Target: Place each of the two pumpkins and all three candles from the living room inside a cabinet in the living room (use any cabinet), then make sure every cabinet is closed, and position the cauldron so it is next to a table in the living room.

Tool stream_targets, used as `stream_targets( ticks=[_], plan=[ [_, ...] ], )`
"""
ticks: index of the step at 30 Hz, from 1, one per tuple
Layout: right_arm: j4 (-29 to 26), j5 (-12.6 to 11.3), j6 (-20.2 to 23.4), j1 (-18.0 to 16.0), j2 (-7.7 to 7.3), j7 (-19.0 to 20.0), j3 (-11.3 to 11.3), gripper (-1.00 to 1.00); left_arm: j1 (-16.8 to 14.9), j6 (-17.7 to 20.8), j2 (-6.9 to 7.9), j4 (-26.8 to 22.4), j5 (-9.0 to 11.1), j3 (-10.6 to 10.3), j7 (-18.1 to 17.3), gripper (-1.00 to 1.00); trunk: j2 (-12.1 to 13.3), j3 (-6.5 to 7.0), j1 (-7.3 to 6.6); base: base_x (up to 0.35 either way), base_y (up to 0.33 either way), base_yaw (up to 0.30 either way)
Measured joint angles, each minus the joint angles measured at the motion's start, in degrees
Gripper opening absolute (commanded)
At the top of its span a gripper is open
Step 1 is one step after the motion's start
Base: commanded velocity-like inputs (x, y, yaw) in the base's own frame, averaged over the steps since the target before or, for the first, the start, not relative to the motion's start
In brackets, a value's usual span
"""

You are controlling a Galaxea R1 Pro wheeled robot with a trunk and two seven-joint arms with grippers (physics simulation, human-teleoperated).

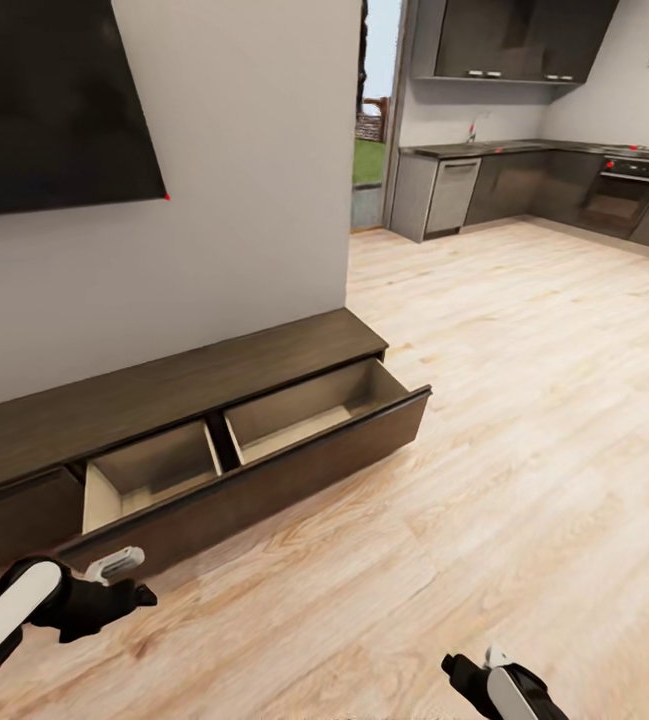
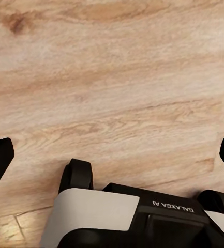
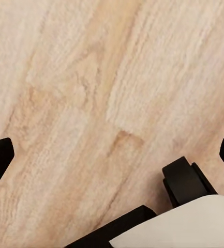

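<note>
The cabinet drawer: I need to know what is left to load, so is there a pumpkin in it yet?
No, the open cabinet drawer shows two bare compartments.

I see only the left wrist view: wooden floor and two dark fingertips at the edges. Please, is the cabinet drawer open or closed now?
Observer: In the head view the cabinet has its wide drawer pulled out, open.
Operator: Is something inside the drawer?
Observer: It has two compartments, and the parts I can see hold nothing; the front panel hides the near part of each.
Operator: Where is my left gripper relative to it?
Observer: The left gripper is low over the floor, just in front of the drawer's left end, not touching it.
Operator: And the right gripper?
Observer: The right gripper has its fingertips wide apart over bare floor, holding nothing.
</note>
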Motion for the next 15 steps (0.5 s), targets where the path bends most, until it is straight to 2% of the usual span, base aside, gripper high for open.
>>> stream_targets(
  ticks=[1, 2, 3, 4, 5, 6, 7, 11, 12, 13, 14, 15],
  plan=[
    [0.2, -0.01, -0.18, 0.0, 0.0, -0.01, -0.06, 1.0, 0.02, -0.03, -0.83, 0.12, -0.56, 0.03, 0.04, 1.0, 0.0, -0.08, 0.0, 0.0, 0.0, -0.113],
    [0.55, -0.03, -1.02, 0.0, -0.01, -0.07, -0.27, 1.0, 0.03, -0.09, -2.23, 0.48, -1.94, 0.06, 0.17, 1.0, 0.0, -0.17, 0.0, 0.0, 0.0, -0.111],
    [0.69, -0.04, -1.45, 0.0, -0.01, -0.09, -0.39, 1.0, 0.02, -0.08, -2.87, 0.6, -2.72, 0.07, 0.24, 1.0, 0.0, -0.25, 0.0, 0.0, 0.0, -0.104],
    [1.1, -0.05, -2.41, -0.02, -0.02, -0.13, -0.8, 1.0, 0.02, -0.17, -5.1, 0.97, -4.75, 0.08, 0.45, 1.0, 0.0, -0.34, 0.0, 0.0, 0.0, -0.101],
    [1.25, -0.07, -2.65, -0.02, -0.02, -0.14, -0.92, 1.0, 0.01, -0.12, -6.14, 1.2, -5.92, 0.11, 0.55, 1.0, 0.0, -0.42, 0.0, 0.0, 0.0, -0.097],
    [1.48, -0.08, -2.95, -0.01, -0.03, -0.16, -1.15, 1.0, 0.02, -0.17, -8.34, 2.29, -8.25, 0.14, 0.75, 1.0, 0.0, -0.51, 0.0, 0.0, 0.0, -0.085],
    [1.69, -0.08, -3.22, -0.01, -0.03, -0.23, -1.35, 1.0, 0.02, -0.21, -11.35, 4.33, -12.29, 0.17, 1.0, 1.0, 0.0, -0.61, 0.0, 0.0, 0.0, -0.08],
    [2.18, -0.09, -3.46, -0.01, -0.23, -0.37, -1.54, 1.0, 0.0, -0.66, -18.71, 10.02, -23.64, 0.23, 1.25, 1.0, 0.0, -0.97, 0.0, 0.0, 0.0, -0.073],
    [2.25, -0.08, -3.49, -0.01, -0.55, -0.41, -1.56, 1.0, -0.01, -2.29, -21.39, 11.97, -26.73, 0.23, 1.27, 1.0, 0.0, -1.06, 0.0, 0.0, 0.0, -0.069],
    [2.27, -0.1, -3.52, -0.01, -0.62, -0.42, -1.56, 1.0, -0.05, -3.09, -22.45, 12.77, -28.09, 0.23, 1.28, 1.0, 0.0, -1.15, 0.0, 0.0, 0.0, -0.068],
    [2.37, -0.09, -3.55, -0.01, -0.76, -0.44, -1.56, 1.0, -0.37, -6.02, -24.74, 15.76, -31.37, 0.22, 1.26, 1.0, 0.0, -1.24, 0.0, 0.0, 0.0, -0.068],
    [2.64, -0.1, -3.6, -0.01, -0.84, -0.44, -1.58, 1.0, -0.76, -7.85, -26.04, 18.44, -34.18, 0.24, 1.23, 1.0, 0.0, -1.33, 0.0, 0.0, 0.0, -0.068]
  ],
)
